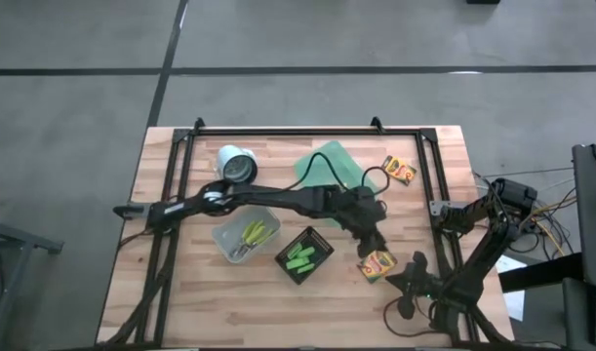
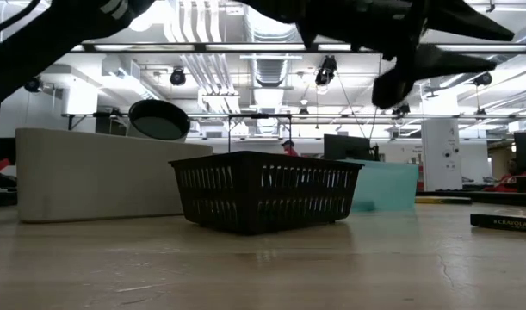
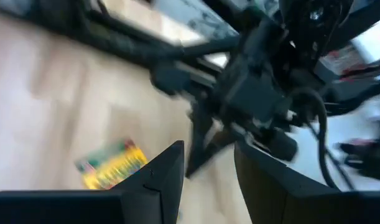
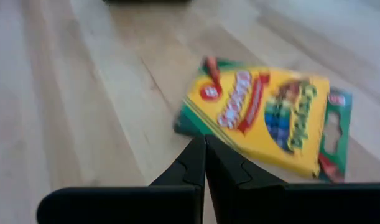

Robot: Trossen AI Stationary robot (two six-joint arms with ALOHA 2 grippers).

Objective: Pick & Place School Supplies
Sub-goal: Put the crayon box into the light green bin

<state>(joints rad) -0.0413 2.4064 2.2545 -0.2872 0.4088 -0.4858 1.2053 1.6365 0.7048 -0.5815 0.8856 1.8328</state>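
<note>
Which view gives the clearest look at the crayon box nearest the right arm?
The right wrist view: the crayon box fills the picture, label up, flat on the table just past the shut right tool. The high view shows it small; the left wrist view shows it blurred; the low view shows only a dark box edge, maybe it.

1. The surface (image 1: 190, 302) is pale wood planks, smooth with a soft sheen
2. The crayon box (image 4: 270, 121) is glossy printed card
3. The basket (image 2: 264, 191) is dark plastic mesh, matt
</note>
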